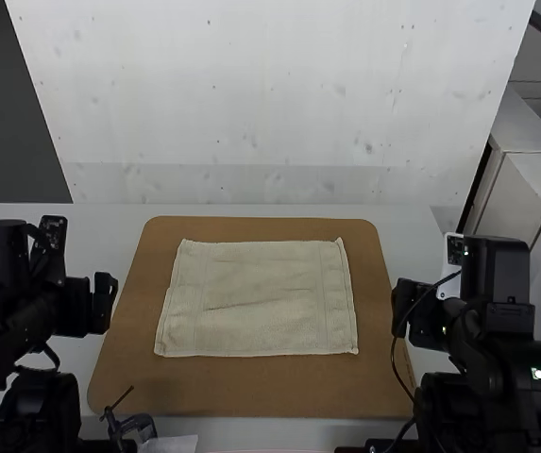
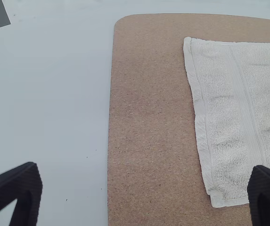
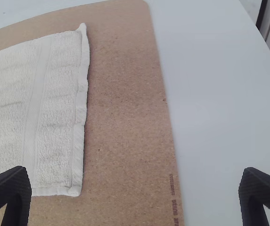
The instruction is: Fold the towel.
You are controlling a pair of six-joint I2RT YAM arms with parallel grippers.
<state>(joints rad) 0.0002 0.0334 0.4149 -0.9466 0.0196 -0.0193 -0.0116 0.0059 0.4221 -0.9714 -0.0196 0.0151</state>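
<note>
High view: towel [image 1: 256, 297] between left and right jaws.

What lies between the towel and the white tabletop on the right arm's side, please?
A bare strip of brown board beside the towel, seen in the right wrist view.

Soft, even light falls on the table [image 1: 109, 226]. Between the left jaws and right jaws, the towel [image 1: 261, 274] has thin, faint shadows in its creases. Beyond the jaws, both wrist views look bright. A tiny light [image 1: 537, 374] glows behind the right jaws.
</note>
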